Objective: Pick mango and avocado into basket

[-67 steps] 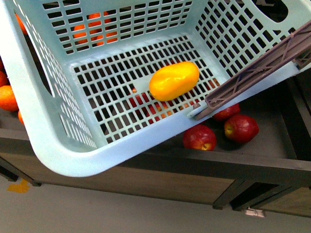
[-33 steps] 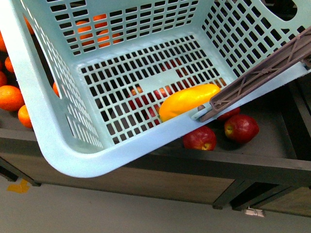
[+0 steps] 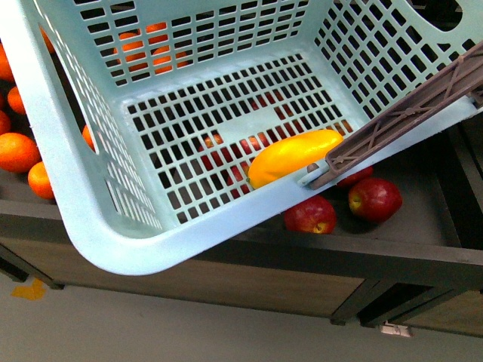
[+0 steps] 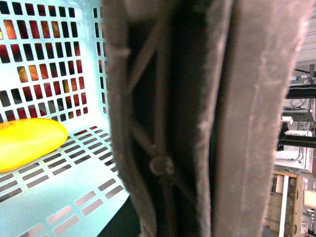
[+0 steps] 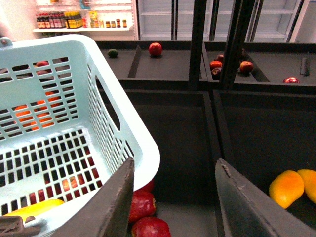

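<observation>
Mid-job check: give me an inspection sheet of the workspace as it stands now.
Surface: dark shelf trays under the tilted basket.
Job's things: mango lies inside the basket at its near wall, beside the brown handle; a dark green fruit, probably the avocado, sits in a far tray, outside the basket.
Clutter: red apples, oranges, spare yellow-orange fruit.
Tools: right tool open, empty; left tool cannot be made out, the handle fills its view.
Cables: nothing seen.
Surroundings: store shelving with bottles.

basket (image 3: 45,151) mouth open from above; brown handle (image 3: 407,113) lies across near-right rim (mango (image 3: 290,154) just beside it).
</observation>
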